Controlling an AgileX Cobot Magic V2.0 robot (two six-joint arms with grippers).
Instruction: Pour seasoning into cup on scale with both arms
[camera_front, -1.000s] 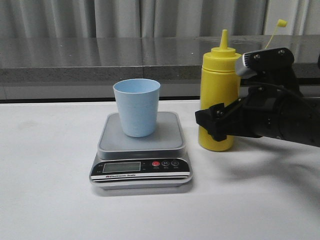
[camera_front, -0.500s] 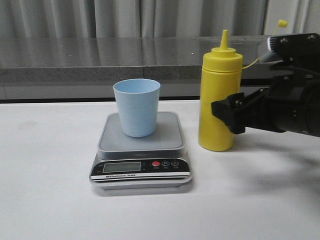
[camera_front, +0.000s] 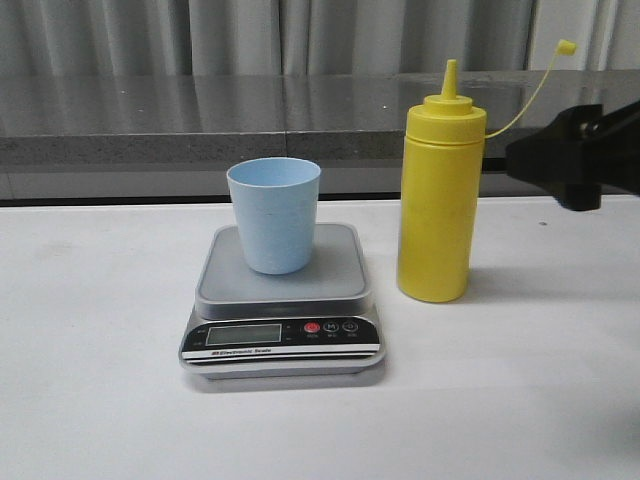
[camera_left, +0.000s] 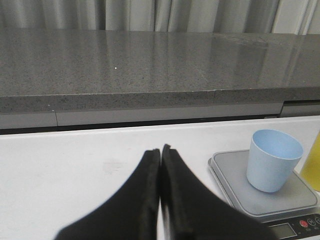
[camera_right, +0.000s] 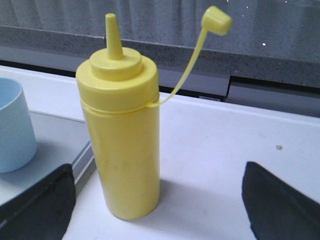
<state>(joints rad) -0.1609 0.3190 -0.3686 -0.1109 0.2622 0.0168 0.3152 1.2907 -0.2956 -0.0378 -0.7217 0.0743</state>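
Note:
The yellow seasoning bottle stands upright on the white table just right of the scale, its cap hanging off on its tether. The light blue cup stands upright on the scale's platform. My right gripper is at the far right edge, open and empty, apart from the bottle. In the right wrist view the bottle stands between and beyond the wide-spread fingers. My left gripper is shut and empty, left of the scale and cup; it is out of the front view.
A grey stone ledge runs along the back of the table, with curtains behind it. The scale's black front panel with display and red button faces the front edge.
My right gripper has drawn back to the right and upward, away from the bottle it was around. The bottle, cup and scale have not moved.

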